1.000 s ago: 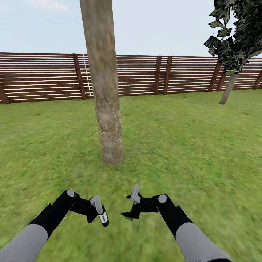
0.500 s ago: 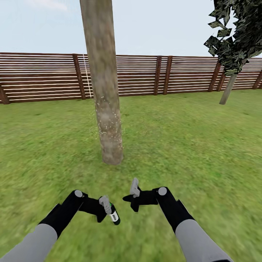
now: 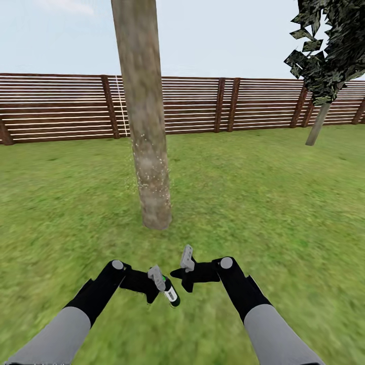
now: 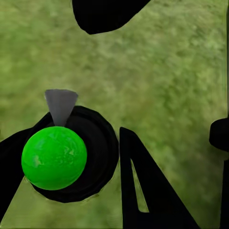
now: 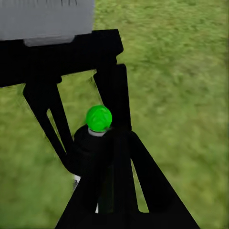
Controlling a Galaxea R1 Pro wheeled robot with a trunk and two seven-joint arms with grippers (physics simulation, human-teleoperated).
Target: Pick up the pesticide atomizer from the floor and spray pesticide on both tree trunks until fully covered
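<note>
since a second ago the left arm has swung inward, carrying the pesticide atomizer (image 3: pixel 169 292) toward the middle, and the right claw (image 3: pixel 183 274) has lifted a little and drawn closer to it; the camera has not shifted. green lawn (image 3: pixel 284 203) spreads back to a brown slatted fence (image 3: pixel 61 109). one thick, pale mottled tree trunk (image 3: pixel 147 152) rises straight ahead of both arms, with fine pale specks on its lower part. a second tree (image 3: pixel 329 45) with dark jagged foliage leans far off to the right, near the fence. the left claw (image 3: pixel 158 288) is closed around the atomizer, which tilts down toward the grass. the right claw holds nothing, its fingers (image 3: pixel 187 257) closed together. from the left wrist the atomizer (image 4: pixel 59 152) appears end-on, green and round; the right wrist view also catches it (image 5: pixel 98 125).
</note>
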